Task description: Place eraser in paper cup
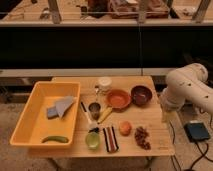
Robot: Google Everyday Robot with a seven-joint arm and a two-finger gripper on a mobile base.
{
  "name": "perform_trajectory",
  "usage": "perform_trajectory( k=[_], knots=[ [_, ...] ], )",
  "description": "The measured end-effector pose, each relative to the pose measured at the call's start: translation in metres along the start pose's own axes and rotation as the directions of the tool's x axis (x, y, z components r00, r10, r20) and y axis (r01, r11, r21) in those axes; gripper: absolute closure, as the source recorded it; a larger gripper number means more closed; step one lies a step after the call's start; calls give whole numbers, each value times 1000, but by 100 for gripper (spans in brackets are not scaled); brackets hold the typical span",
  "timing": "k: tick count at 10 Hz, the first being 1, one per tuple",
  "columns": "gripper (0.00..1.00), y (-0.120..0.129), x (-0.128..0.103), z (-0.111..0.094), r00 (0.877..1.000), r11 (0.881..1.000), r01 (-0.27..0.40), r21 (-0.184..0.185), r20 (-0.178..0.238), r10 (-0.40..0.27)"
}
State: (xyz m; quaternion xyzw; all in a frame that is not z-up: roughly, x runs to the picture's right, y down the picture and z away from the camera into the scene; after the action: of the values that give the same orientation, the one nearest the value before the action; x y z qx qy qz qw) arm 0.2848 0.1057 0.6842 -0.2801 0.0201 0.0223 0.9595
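The eraser [110, 139], a flat striped black, red and white block, lies near the front edge of the wooden table [155, 125], between a light green cup [92, 141] and an orange fruit [125, 128]. The paper cup [104, 84], white-cream, stands upright at the back of the table. My white arm is at the table's right side. Its gripper [166, 115] hangs by the right edge, well away from the eraser and the paper cup.
A yellow bin [30, 120] on the left holds grey pieces [59, 107] and a green item [55, 139]. A dark metal cup [94, 109], an orange bowl [118, 99], a dark bowl [141, 94] and grapes [142, 137] crowd the table. A dark box [199, 132] lies on the floor at right.
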Motion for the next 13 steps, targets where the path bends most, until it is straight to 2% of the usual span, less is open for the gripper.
perform_trajectory(
  k=[2, 3, 4, 5, 6, 7, 8, 9, 10, 11, 12, 13],
  knots=[
    [35, 5, -6, -2, 999, 999, 41, 12, 2, -41],
    [35, 14, -16, -3, 993, 993, 115, 23, 5, -115],
    [35, 25, -29, -6, 977, 977, 212, 36, 15, -212],
    [35, 40, -53, -8, 946, 946, 321, 48, 35, -322],
    [35, 51, -73, -10, 917, 917, 394, 59, 47, -396],
    [35, 62, -93, -11, 879, 880, 470, 70, 59, -474],
    [35, 83, -125, -14, 792, 795, 600, 95, 69, -606],
    [35, 97, -143, -15, 727, 729, 676, 110, 64, -684],
    [35, 107, -158, -17, 672, 674, 729, 122, 57, -738],
    [35, 116, -170, -18, 623, 624, 771, 131, 51, -780],
    [35, 118, -173, -18, 613, 614, 778, 133, 50, -788],
    [35, 118, -171, -18, 614, 615, 778, 132, 47, -787]
  ],
)
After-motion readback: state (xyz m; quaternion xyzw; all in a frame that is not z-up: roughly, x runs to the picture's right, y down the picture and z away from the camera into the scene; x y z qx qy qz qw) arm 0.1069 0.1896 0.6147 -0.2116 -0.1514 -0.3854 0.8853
